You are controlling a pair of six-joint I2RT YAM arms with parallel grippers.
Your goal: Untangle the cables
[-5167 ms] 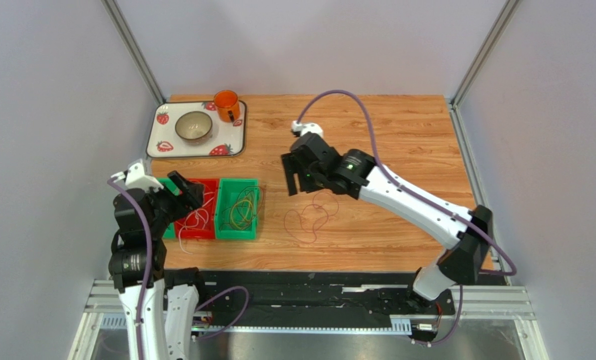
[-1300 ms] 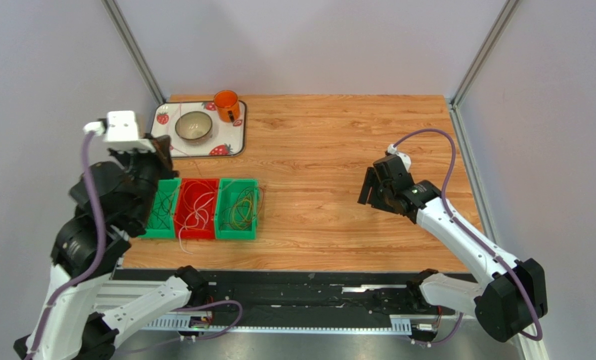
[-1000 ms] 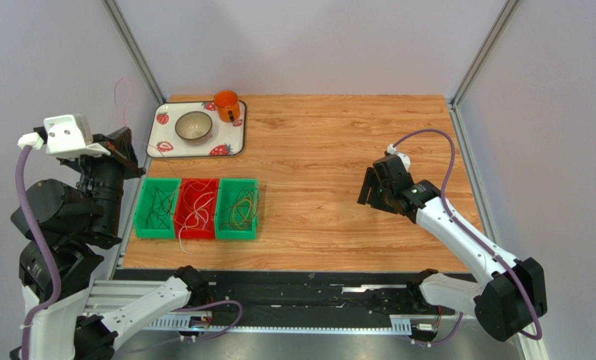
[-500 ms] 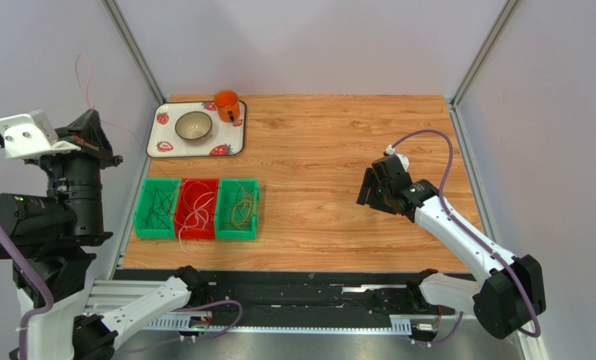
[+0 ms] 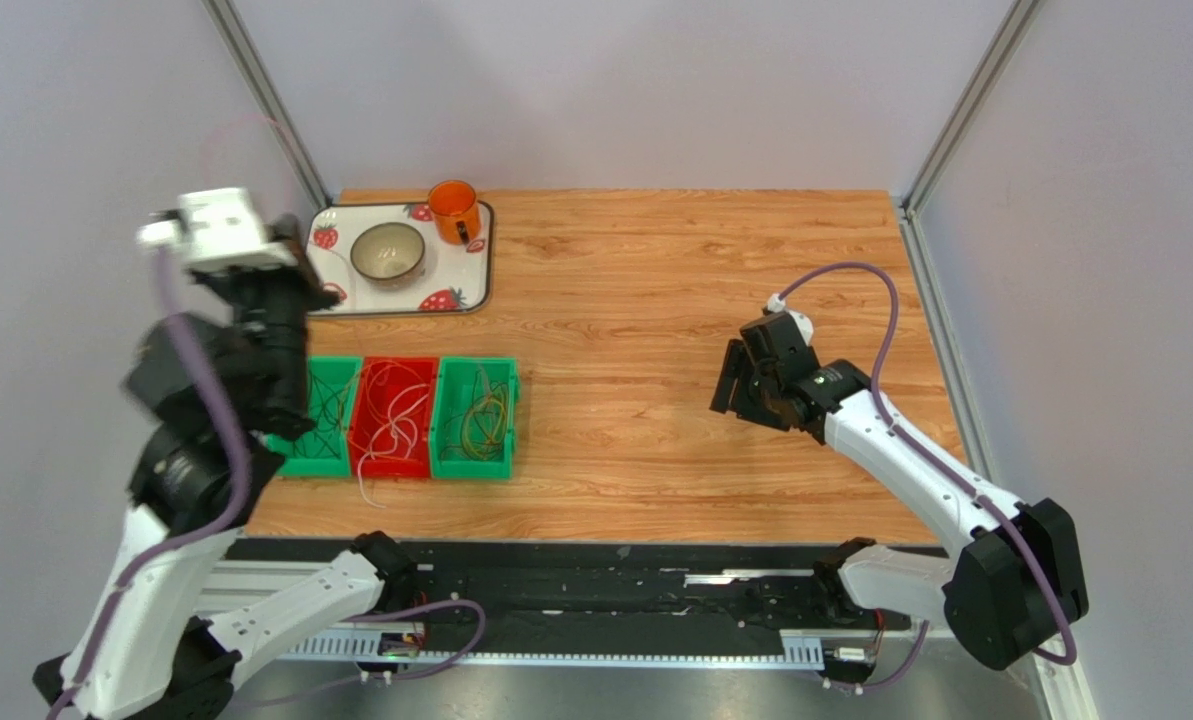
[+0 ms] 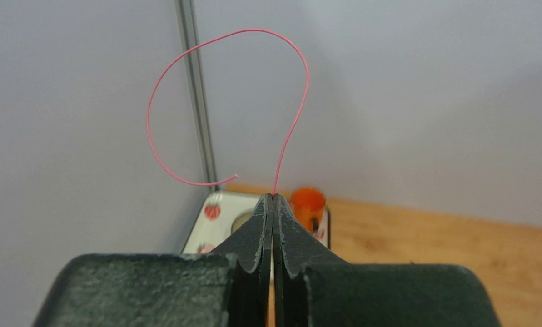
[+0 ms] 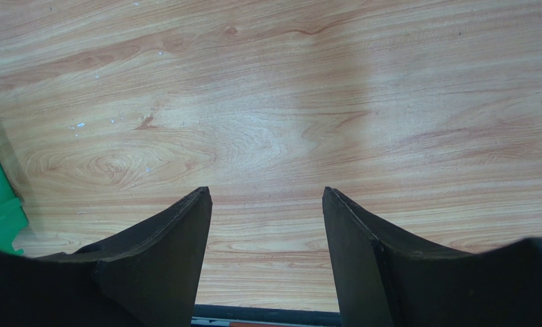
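In the left wrist view my left gripper [image 6: 273, 197] is shut on a thin pink-red cable [image 6: 253, 30], which rises from the fingertips and curls over in an open loop against the grey wall. From above, the left gripper [image 5: 294, 297] is raised over the table's left edge, at the tray's left side. White cables [image 5: 389, 420] lie in the red bin [image 5: 402, 362]. Yellow and orange cables [image 5: 478, 417] lie in the right green bin [image 5: 514, 420]. Dark cables [image 5: 320, 408] lie in the left green bin [image 5: 309, 468], partly hidden by the arm. My right gripper [image 5: 730, 393] [image 7: 267, 194] hangs open over bare wood.
A strawberry-pattern tray [image 5: 475, 278] at the back left carries a bowl [image 5: 387, 252] and an orange mug [image 5: 454, 210]. The mug [image 6: 307, 204] and the tray [image 6: 215, 208] also show past my left fingertips. Grey walls close the left, back and right sides.
My left arm has risen high near the bins and tray, now gripping the pink-red cable. The right arm has moved to the right and down.
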